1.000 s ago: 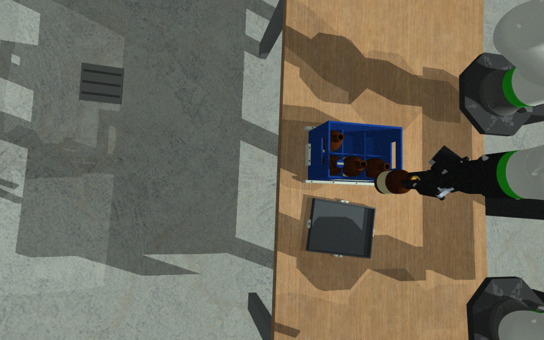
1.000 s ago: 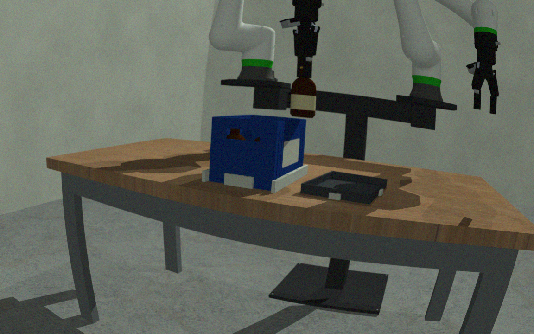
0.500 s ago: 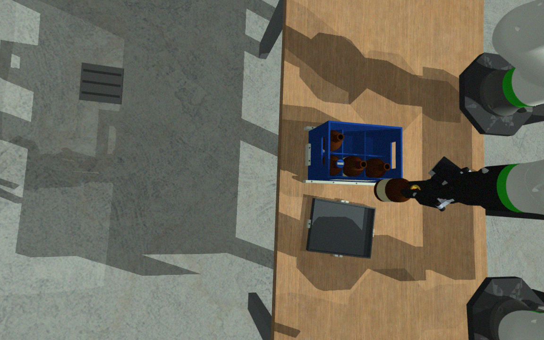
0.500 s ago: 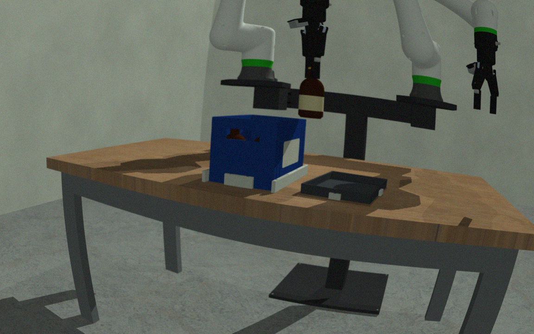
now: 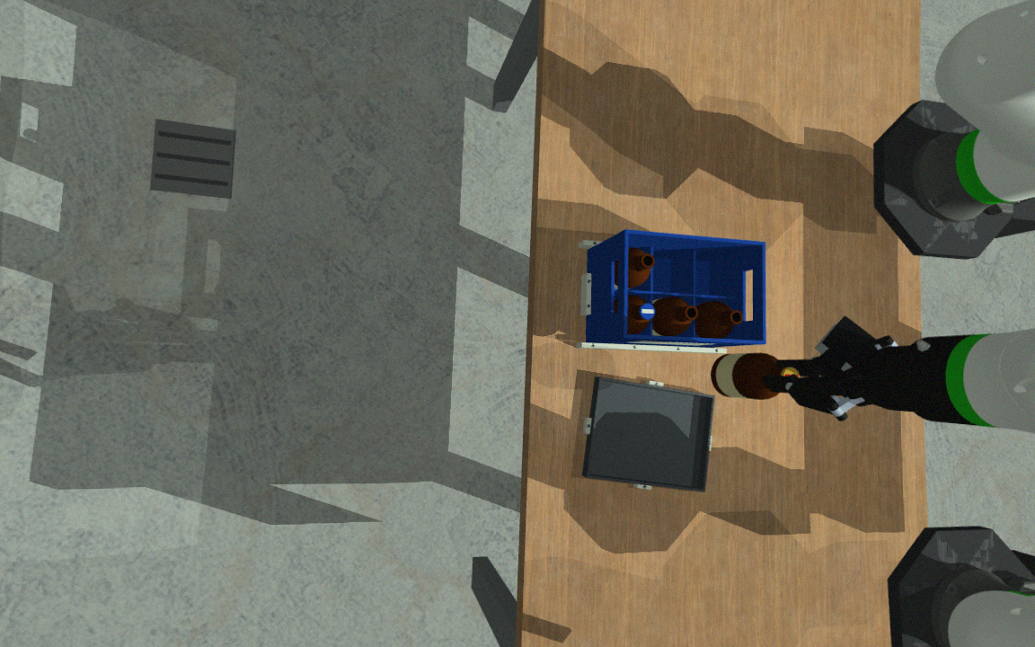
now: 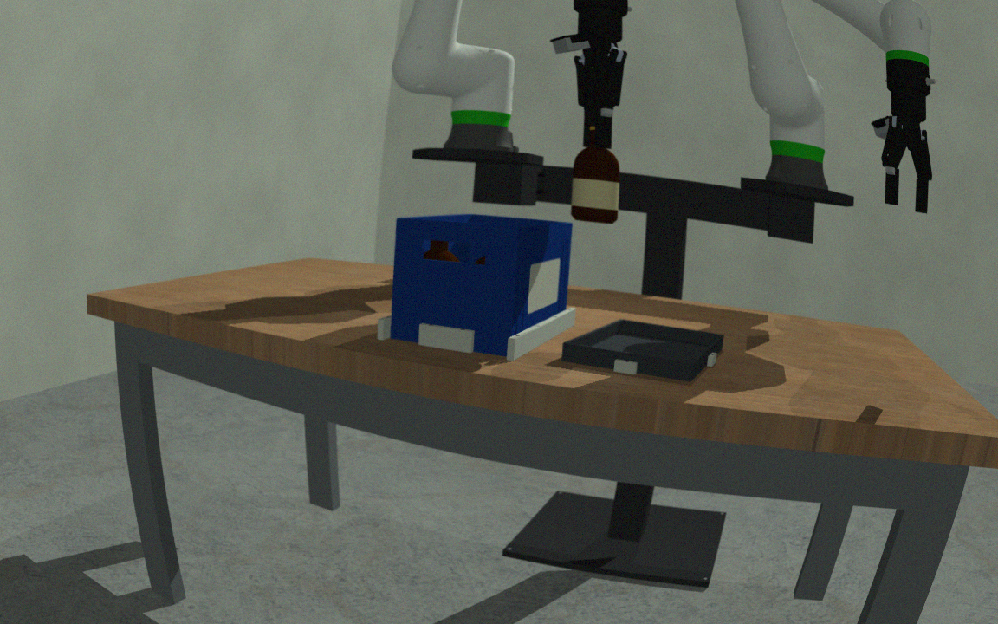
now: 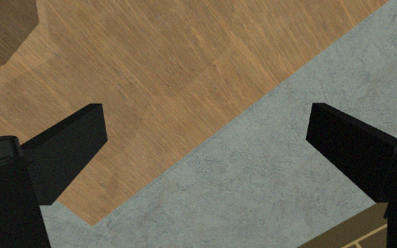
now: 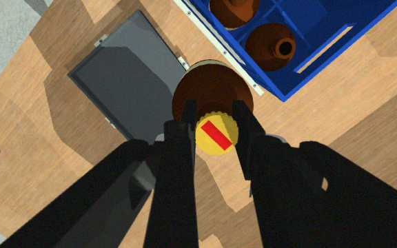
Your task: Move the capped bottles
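My right gripper (image 8: 214, 116) is shut on the neck of a brown bottle (image 5: 753, 376) (image 6: 594, 193) (image 8: 212, 83) with a yellow cap (image 8: 216, 133). The bottle hangs upright in the air, beside the crate's right side in the exterior view. The blue crate (image 5: 605, 289) (image 6: 440, 302) (image 8: 283, 98) stands level. It holds a blue-capped bottle (image 5: 647, 311) and three open bottles (image 5: 640, 263) (image 5: 676, 315) (image 5: 718, 318). The dark grey tray (image 5: 709, 442) (image 6: 634, 360) (image 8: 98, 52) lies flat and empty. My left gripper (image 6: 905, 208) (image 7: 207, 122) is open and empty, far from both.
Pale stops (image 5: 650, 348) (image 6: 541, 334) (image 8: 224, 52) edge the crate, and small clips (image 5: 643, 485) (image 6: 625, 367) sit around the tray. The wooden table (image 5: 843, 483) (image 6: 836, 348) bears both. The left arm's gripper hangs over the table's edge region at the right of the exterior view.
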You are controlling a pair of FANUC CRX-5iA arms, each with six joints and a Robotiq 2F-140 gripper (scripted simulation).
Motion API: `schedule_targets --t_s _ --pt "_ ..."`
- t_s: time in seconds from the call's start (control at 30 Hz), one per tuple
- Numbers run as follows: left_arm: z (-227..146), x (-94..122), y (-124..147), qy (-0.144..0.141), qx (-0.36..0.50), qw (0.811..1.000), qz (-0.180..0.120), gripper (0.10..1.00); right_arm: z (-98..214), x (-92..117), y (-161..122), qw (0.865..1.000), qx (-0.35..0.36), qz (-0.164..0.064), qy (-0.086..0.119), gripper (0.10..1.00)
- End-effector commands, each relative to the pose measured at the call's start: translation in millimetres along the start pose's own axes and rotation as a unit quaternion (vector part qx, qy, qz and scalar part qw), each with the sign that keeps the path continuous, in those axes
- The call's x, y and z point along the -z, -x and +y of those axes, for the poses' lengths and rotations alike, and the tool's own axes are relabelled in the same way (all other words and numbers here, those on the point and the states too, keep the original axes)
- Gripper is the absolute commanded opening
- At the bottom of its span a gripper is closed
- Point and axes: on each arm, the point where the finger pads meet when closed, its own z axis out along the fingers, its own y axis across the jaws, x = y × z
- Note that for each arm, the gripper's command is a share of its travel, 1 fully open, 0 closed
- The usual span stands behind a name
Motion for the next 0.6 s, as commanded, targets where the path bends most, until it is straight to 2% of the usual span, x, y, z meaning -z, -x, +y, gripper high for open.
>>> schedule_targets --t_s 0.0,0.57 --pt "0.1 0.5 0.6 0.000 0.000 1.000 -0.001 1.000 -4.5 0.8 3.7 1.000 0.000 0.000 -0.001 0.099" --pt "0.1 0.5 0.6 0.000 0.000 1.000 -0.001 1.000 -23.7 0.8 22.3 1.000 0.000 0.000 -0.001 0.099"
